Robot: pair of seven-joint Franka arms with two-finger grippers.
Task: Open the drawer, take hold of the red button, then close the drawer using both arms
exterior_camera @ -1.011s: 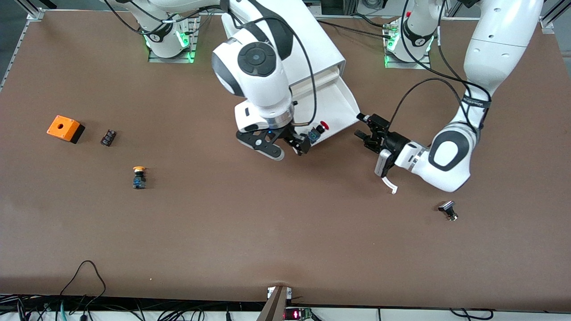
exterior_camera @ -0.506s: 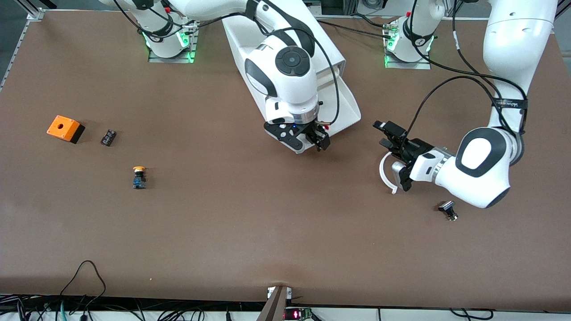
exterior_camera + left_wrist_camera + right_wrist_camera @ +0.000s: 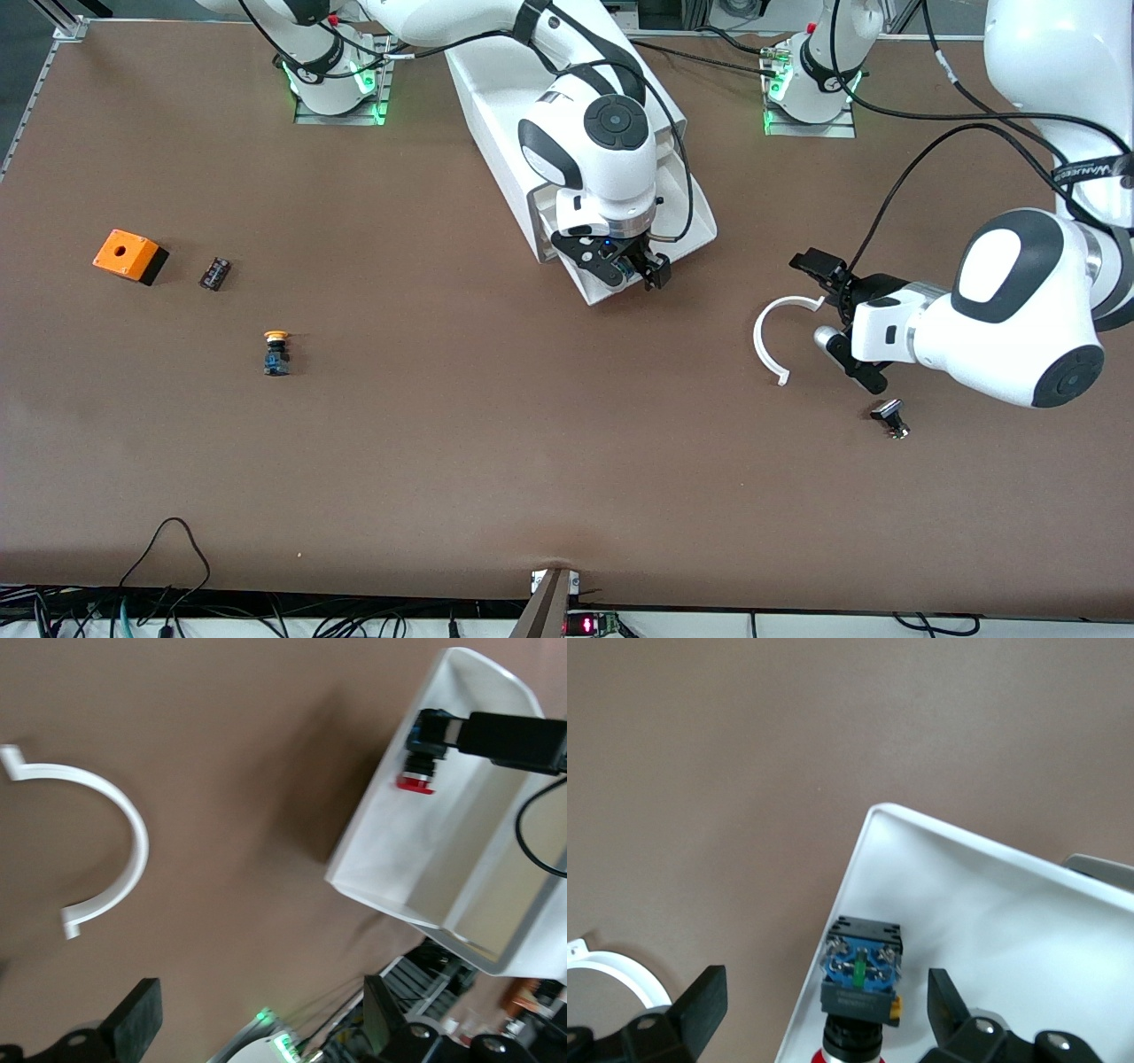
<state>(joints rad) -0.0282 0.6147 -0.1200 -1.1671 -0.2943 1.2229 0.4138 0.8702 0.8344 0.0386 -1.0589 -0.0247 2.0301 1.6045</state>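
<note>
The white cabinet (image 3: 496,80) lies near the robots' bases with its drawer (image 3: 700,213) pulled out toward the front camera. The button (image 3: 859,988), blue-bodied with a red cap (image 3: 416,784), lies in the drawer (image 3: 992,895) by its front corner. My right gripper (image 3: 631,270) hangs over that corner, open, its fingers (image 3: 700,1001) either side of the button without touching it. In the front view the gripper hides most of the button. My left gripper (image 3: 833,319) is open and holds nothing, high over bare table toward the left arm's end, apart from the drawer (image 3: 443,868).
A white curved strip (image 3: 771,341) lies beside the left gripper. A small black and silver part (image 3: 890,418) lies nearer the front camera. Toward the right arm's end sit an orange box (image 3: 130,255), a small dark part (image 3: 214,273) and a yellow-capped button (image 3: 276,352).
The right gripper has moved across the drawer's front corner until it straddles the button. The left arm has drawn back from the drawer toward its own end, uncovering the white strip.
</note>
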